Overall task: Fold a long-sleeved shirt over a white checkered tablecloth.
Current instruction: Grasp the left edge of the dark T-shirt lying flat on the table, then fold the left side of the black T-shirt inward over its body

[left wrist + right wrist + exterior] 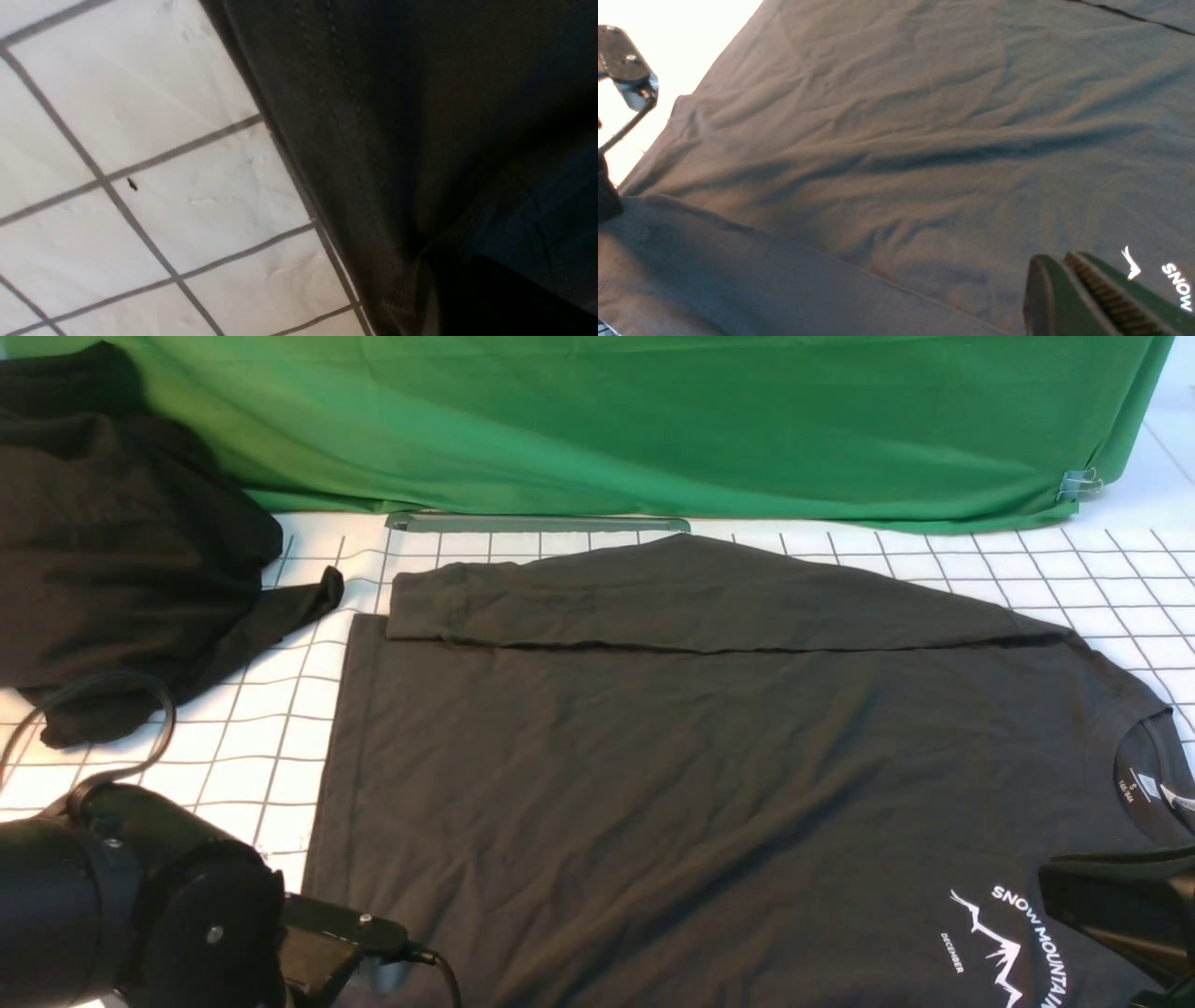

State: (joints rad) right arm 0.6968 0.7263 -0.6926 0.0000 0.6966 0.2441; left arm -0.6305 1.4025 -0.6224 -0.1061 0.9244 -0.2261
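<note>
- The long-sleeved shirt (pixel 653 756) lies flat on the white checkered tablecloth (pixel 280 728). Its long way runs left to right, with the hem on the left and the neck on the right.
- One sleeve is folded along its far side.
- The right tool (pixel 1069 261) is pinched closed, and we see no cloth in it. It sits by the white print on the near right.
- The left arm (pixel 140 896) is by the near left corner of the hem. We think it is the nearer one to lift that end.
- The left tool is nearly closed.
- The front view cuts off the shirt's near edge.
</note>
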